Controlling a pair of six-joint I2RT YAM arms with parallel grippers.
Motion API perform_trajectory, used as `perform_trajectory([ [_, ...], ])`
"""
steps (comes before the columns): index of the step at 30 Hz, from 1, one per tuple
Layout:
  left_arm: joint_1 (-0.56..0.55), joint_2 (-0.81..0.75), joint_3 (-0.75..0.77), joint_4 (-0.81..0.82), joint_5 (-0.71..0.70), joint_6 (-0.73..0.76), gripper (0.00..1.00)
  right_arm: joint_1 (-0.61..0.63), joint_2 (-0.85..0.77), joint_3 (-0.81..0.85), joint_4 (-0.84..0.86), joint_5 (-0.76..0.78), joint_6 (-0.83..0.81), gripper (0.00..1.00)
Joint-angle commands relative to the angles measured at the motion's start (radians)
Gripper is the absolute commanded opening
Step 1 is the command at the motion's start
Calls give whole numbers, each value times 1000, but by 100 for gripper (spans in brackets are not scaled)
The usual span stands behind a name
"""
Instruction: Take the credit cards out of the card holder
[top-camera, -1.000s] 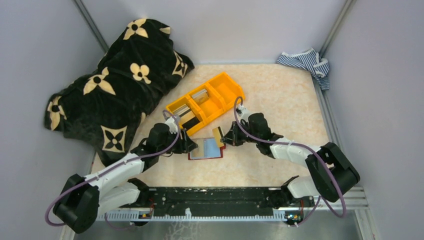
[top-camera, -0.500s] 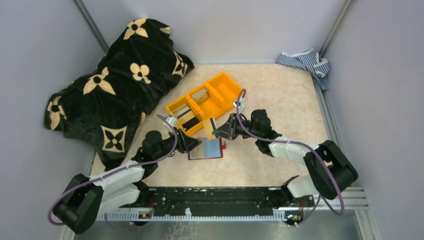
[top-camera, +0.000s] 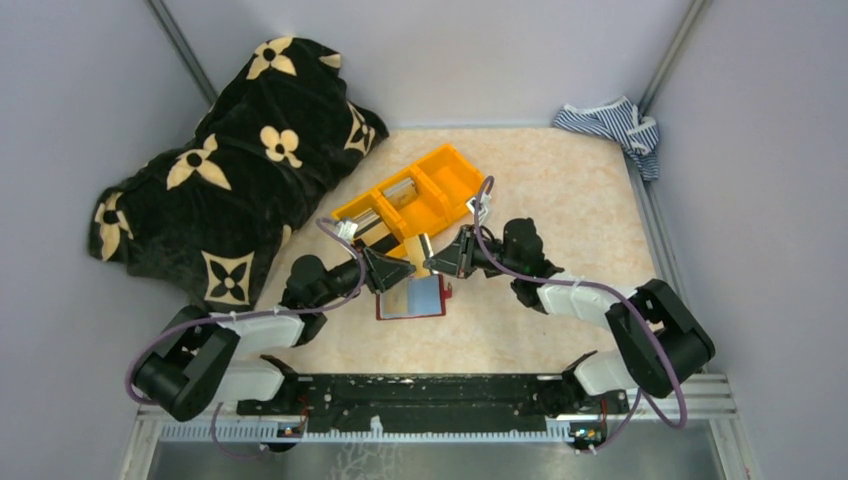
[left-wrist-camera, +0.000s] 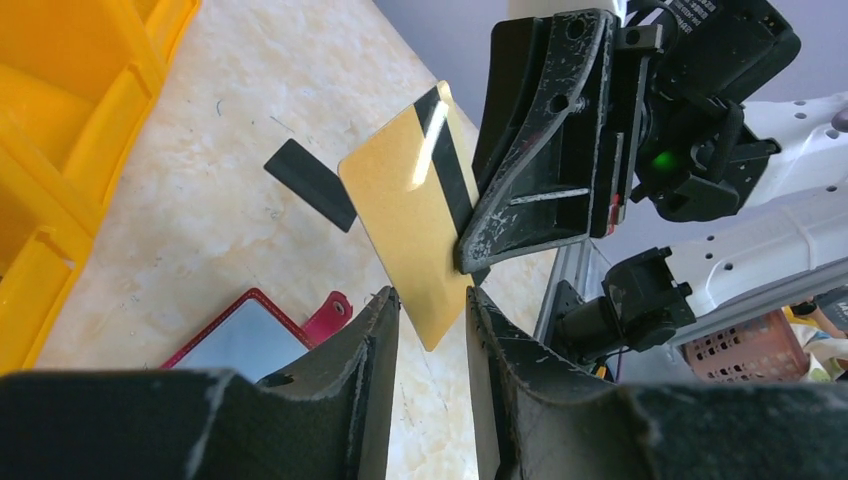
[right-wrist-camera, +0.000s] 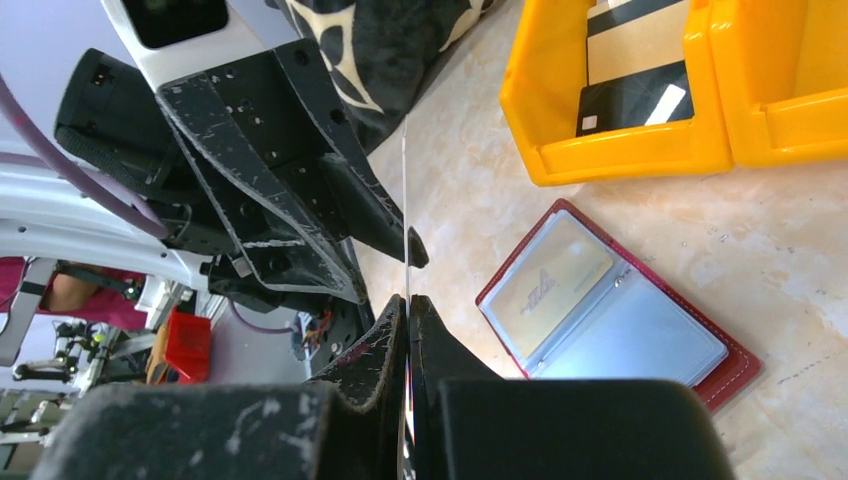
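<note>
The card holder (top-camera: 412, 299) lies open on the table, dark red with light blue pockets. It also shows in the right wrist view (right-wrist-camera: 640, 335), with a beige card (right-wrist-camera: 555, 285) in its left pocket. My right gripper (top-camera: 434, 263) is shut on a gold card with a black stripe (left-wrist-camera: 405, 205) and holds it upright above the wallet. In the right wrist view the card (right-wrist-camera: 406, 190) is edge-on between the shut tips (right-wrist-camera: 408, 308). My left gripper (left-wrist-camera: 430, 300) is open, its fingertips on either side of the card's lower corner.
An orange three-compartment bin (top-camera: 452, 163) stands just behind the wallet and holds a dark card (right-wrist-camera: 625, 100) and a beige striped one (right-wrist-camera: 640, 35). A black flowered cloth (top-camera: 230, 170) lies at the left, a striped cloth (top-camera: 612, 122) at the far right corner.
My right gripper lifted the gold card up off the wallet towards the bin, then held still. My left gripper moved right and forward until its tips straddle the card's corner.
</note>
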Motion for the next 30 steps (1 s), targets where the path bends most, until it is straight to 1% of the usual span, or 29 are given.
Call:
perform_trajectory([
  [1,-3,55,29,181,31,-36,36,5,-44,12,40,-15,-11,0],
  [7,-2,104,38,235,30,-48,35,5,-57,13,13,-7,-24,0],
  [16,-3,154,68,243,32,-44,35,5,-51,6,27,-14,-19,0],
  [22,-3,192,76,281,38,-60,35,5,-48,10,18,-14,-24,0],
  [23,-3,200,77,294,42,-65,34,5,-44,9,19,-16,-25,0],
  [24,-3,207,79,306,46,-71,29,5,-38,8,26,-20,-23,0],
  [26,-2,219,83,323,49,-88,19,5,-27,6,40,-26,-17,0],
  [29,-2,222,84,329,36,-105,0,6,-22,2,51,-24,-12,0],
  [30,-2,220,82,328,35,-103,0,5,-21,0,49,-23,-12,0],
])
